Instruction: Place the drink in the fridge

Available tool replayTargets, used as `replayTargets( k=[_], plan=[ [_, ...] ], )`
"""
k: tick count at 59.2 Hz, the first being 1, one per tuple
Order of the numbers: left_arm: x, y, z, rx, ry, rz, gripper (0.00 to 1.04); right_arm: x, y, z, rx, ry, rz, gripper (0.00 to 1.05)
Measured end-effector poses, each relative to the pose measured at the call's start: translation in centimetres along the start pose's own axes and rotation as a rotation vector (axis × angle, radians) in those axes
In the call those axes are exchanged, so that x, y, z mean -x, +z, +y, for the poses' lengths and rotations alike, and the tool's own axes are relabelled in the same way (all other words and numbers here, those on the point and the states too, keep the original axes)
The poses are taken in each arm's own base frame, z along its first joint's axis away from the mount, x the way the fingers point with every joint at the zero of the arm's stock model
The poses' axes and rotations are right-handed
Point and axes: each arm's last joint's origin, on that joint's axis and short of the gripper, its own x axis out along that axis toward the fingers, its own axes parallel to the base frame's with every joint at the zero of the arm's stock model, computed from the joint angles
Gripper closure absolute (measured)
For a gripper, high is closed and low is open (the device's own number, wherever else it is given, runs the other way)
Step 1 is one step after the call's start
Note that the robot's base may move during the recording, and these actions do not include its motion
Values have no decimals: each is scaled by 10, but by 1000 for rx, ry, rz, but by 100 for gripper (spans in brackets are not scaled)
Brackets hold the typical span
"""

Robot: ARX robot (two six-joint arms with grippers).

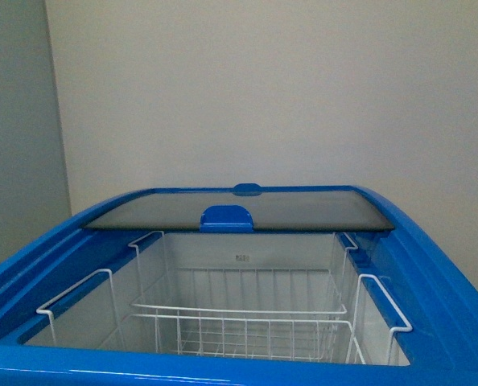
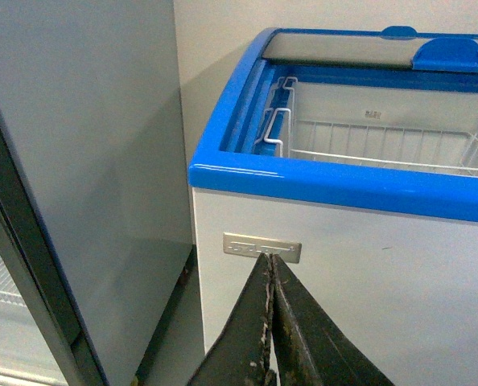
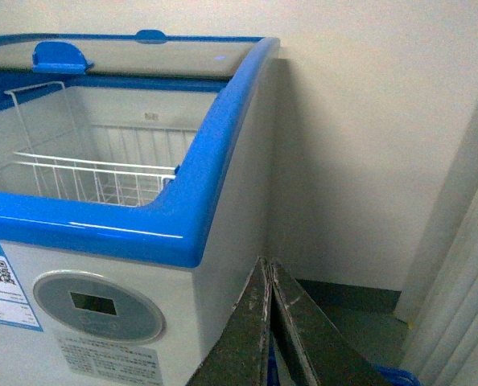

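The fridge (image 1: 444,273) is a white chest freezer with a blue rim. Its glass lid (image 1: 239,211) is slid to the back, so the front half stands open. White wire baskets (image 1: 239,322) hang inside and look empty. The fridge also shows in the left wrist view (image 2: 344,181) and the right wrist view (image 3: 199,193). My left gripper (image 2: 269,261) is shut and empty, low in front of the fridge's white front wall. My right gripper (image 3: 267,265) is shut and empty, beside the fridge's right front corner. The drink is out of view.
A tall grey-white upright cabinet (image 2: 86,161) stands close to the fridge's left side. A wall (image 3: 360,137) is behind and right of the fridge, with a pale curtain (image 3: 464,265) further right. A round control panel (image 3: 98,305) is on the fridge's front.
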Motion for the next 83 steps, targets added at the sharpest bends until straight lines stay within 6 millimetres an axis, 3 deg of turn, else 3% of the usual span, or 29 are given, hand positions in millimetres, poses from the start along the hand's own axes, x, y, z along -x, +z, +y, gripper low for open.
replayTargets(
  k=[26,28,35,51,58,83],
  plan=[
    [0,0,0,0,0,0,102,14,-3,0,0,0,4,102],
    [0,0,0,0,0,0,102,15,-3,0,0,0,4,98],
    [0,0,0,0,0,0,84,15,-3,0,0,0,4,79],
    [0,0,0,0,0,0,24,15,-3,0,0,0,4,20],
    [0,0,0,0,0,0,7,15,-3,0,-1,0,4,6],
    [0,0,0,0,0,0,8,15,-3,0,-1,0,4,7]
  ],
)
